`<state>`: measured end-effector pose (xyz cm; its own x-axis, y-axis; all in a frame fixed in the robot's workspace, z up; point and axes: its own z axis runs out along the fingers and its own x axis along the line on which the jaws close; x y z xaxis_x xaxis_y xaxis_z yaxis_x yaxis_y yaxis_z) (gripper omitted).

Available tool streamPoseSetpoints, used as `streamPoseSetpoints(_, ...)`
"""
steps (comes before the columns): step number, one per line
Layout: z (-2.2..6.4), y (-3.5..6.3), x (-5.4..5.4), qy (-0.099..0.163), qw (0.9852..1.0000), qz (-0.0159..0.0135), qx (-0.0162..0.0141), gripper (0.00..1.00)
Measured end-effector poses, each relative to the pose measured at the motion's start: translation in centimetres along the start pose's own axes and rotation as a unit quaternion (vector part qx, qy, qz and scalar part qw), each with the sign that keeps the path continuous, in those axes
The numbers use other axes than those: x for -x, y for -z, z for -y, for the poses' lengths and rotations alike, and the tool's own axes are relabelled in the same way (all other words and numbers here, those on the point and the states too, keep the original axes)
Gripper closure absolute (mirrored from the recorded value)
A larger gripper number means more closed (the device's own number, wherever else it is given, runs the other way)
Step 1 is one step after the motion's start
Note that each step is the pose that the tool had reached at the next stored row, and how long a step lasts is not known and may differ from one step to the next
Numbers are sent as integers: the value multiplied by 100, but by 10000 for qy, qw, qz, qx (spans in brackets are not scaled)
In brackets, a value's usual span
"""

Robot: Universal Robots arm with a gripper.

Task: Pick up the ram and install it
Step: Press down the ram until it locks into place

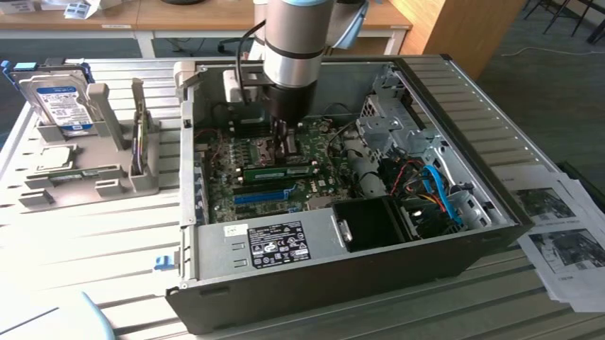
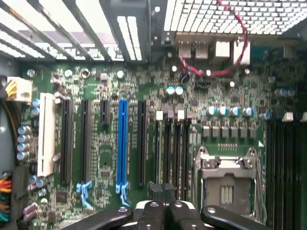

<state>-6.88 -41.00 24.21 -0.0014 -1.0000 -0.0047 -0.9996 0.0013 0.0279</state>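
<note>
Slatted table [image 1: 95,234], one ram [image 1: 280,171] (can't tell if fully seated)

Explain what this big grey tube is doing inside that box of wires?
The grey tube is a robot arm. It reaches down into an open computer case that stands on a table. One picture is taken by a camera standing away from the arm, looking down at everything. The other is taken by a camera on the arm's wrist, looking straight at the green motherboard with its long blue slot. At the arm's tip are its jaws, which are shut, and I see nothing in them. Close to them, a thin green strip, the ram, lies along the motherboard. I cannot tell if it is fully pushed in. Beside the case, on the exterior view's left, a hard drive stands in a grey holder. Papers lie on the exterior view's right.
</note>
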Motion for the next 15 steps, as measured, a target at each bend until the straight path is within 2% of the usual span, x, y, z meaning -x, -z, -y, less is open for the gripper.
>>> streamPoseSetpoints(1,-46,-2,0,0,10000,0,0,91)
streamPoseSetpoints(6,-152,-4,0,-2,10000,0,0,91)
streamPoseSetpoints(9,-181,-5,0,-2,10000,0,0,91)
streamPoseSetpoints(15,-185,-5,-24,-3,10000,0,0,91)
